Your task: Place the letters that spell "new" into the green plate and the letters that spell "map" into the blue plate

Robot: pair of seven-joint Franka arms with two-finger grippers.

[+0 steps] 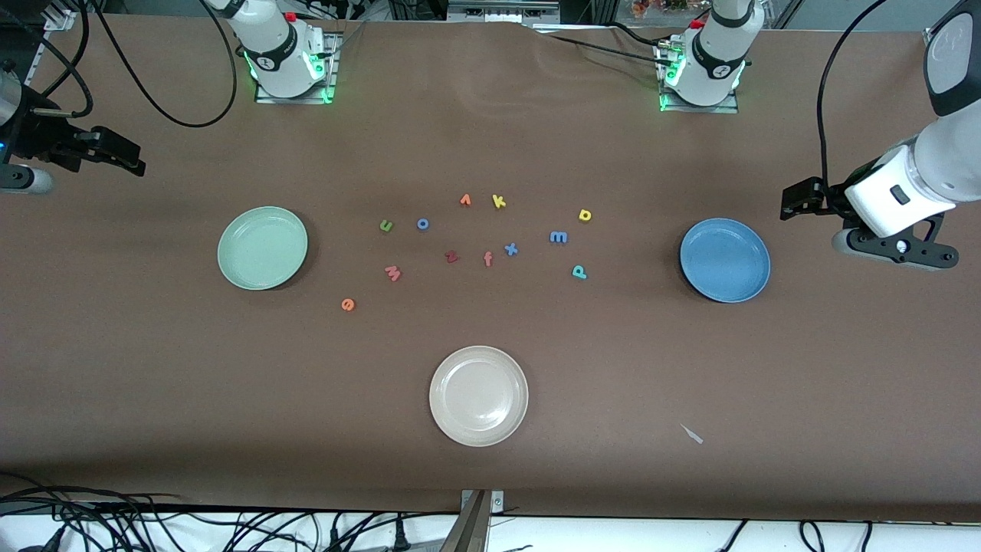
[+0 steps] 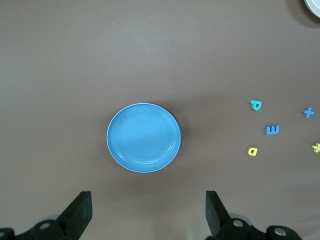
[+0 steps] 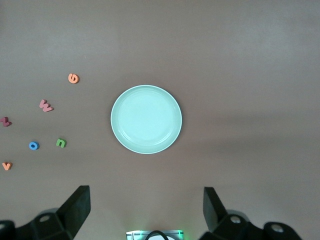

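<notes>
- Front view first: my left gripper (image 1: 797,201) hangs past the blue plate (image 1: 724,260) at the left arm's end of the table, my right gripper (image 1: 123,156) out at the right arm's end past the green plate (image 1: 262,248). Both sets of fingers are spread wide, holding nothing.
- Both plates are bare. The green n (image 1: 386,225), pinkish-red w (image 1: 392,273) and orange e (image 1: 347,304) lie nearest the green plate.
- The blue m (image 1: 559,237), yellow a (image 1: 585,215) and teal p (image 1: 579,271) cluster nearer the blue plate.
- My read: tiny foam letters, featherlight, soft, lying flat. I'd pinch across the outer edges, fingertips right down at the surface.
- The brown table covering (image 1: 153,383) looks matte, slightly rippled; a cream-white plate (image 1: 478,395) sits near the front edge.
</notes>
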